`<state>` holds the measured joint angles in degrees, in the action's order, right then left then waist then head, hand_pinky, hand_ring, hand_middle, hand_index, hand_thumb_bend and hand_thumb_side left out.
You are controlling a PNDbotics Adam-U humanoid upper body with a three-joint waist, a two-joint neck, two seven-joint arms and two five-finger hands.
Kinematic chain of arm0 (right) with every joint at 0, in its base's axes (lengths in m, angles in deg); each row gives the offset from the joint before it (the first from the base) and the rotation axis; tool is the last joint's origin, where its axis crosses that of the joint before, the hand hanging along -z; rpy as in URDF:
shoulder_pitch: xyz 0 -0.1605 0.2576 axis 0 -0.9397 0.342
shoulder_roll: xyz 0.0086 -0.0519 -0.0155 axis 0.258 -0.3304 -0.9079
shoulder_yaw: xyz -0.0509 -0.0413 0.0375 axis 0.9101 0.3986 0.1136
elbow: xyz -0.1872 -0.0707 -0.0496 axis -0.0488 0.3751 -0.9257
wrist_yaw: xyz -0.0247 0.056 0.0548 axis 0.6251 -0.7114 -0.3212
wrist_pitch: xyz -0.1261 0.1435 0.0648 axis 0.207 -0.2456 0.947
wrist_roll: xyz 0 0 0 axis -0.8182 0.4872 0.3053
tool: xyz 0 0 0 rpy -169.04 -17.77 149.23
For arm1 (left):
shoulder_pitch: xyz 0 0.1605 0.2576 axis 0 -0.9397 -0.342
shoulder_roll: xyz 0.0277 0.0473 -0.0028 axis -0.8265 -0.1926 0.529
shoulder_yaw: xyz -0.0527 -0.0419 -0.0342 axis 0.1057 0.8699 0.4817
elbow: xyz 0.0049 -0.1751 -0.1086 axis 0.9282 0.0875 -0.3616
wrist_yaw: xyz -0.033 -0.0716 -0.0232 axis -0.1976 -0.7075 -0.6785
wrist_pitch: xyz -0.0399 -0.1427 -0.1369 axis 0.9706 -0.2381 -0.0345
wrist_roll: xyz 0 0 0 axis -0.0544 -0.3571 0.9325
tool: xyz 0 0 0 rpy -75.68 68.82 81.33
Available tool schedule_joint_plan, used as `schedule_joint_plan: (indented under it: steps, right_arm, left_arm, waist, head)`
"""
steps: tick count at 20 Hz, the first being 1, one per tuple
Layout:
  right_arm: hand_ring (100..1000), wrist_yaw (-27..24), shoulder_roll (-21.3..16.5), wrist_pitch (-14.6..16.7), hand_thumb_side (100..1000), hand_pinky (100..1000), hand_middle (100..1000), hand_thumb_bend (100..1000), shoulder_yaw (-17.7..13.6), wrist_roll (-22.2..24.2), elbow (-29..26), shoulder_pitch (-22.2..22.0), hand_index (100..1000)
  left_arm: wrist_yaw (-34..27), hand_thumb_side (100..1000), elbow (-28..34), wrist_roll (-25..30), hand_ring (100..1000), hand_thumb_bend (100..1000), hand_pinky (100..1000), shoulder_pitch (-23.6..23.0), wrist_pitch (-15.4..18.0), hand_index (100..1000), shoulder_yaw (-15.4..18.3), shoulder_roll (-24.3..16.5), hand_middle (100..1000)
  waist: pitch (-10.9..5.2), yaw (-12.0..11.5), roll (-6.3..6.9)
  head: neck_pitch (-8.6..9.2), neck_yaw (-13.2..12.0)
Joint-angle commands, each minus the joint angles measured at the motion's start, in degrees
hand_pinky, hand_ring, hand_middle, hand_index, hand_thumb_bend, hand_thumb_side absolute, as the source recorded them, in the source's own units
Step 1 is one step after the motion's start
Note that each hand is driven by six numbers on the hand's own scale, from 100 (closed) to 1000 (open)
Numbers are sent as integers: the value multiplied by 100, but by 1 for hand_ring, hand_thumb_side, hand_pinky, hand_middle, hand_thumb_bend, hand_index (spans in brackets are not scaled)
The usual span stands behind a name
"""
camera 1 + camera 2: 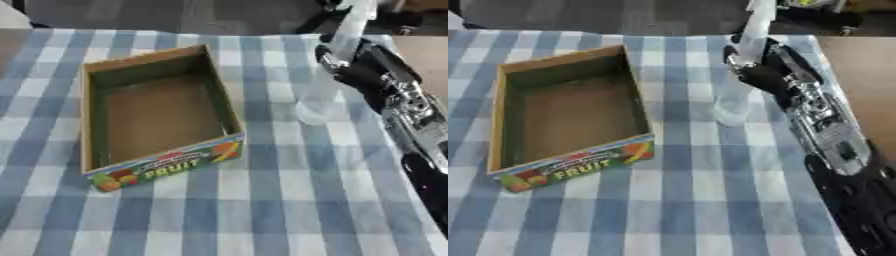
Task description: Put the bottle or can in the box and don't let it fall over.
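An open cardboard box (166, 167) with "FRUIT" printed on its front wall lies on the checked tablecloth, left of centre, with nothing inside. To its right stands a tall clear bottle (318, 100) with a white upper part, leaning a little away toward the top right. My right hand (348, 67) comes in from the right, its dark fingers curled round the bottle's middle. The bottle's base sits near the cloth a short way from the box's right wall; whether it touches the cloth I cannot tell. My left hand shows in neither view.
The blue and white checked tablecloth (262, 210) covers the table. Its right edge (824, 50) runs close behind my right arm, with a brown surface beyond. Dark equipment (824, 17) lies past the far right corner.
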<state>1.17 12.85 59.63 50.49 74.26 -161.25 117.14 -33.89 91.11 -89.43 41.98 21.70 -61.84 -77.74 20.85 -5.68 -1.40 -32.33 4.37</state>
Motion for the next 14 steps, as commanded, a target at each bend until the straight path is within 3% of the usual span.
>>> schedule_joint_plan:
  steps: [1,14]
  right_arm:
    - [971,52,-51,36,341,853,987,146,-2,32,-17,102,832]
    - [974,178,81,239,367,854,1000,131,33,116,215,-28,856]
  left_arm:
    - [-9,412,144,14,498,703,1000,50,8,766,28,-57,586]
    - [-11,412,149,24,498,700,1000,73,14,766,27,-40,586]
  waist:
    - [-74,-11,14]
    - [10,-1,31]
  head:
    - [77,13]
    - [109,-9]
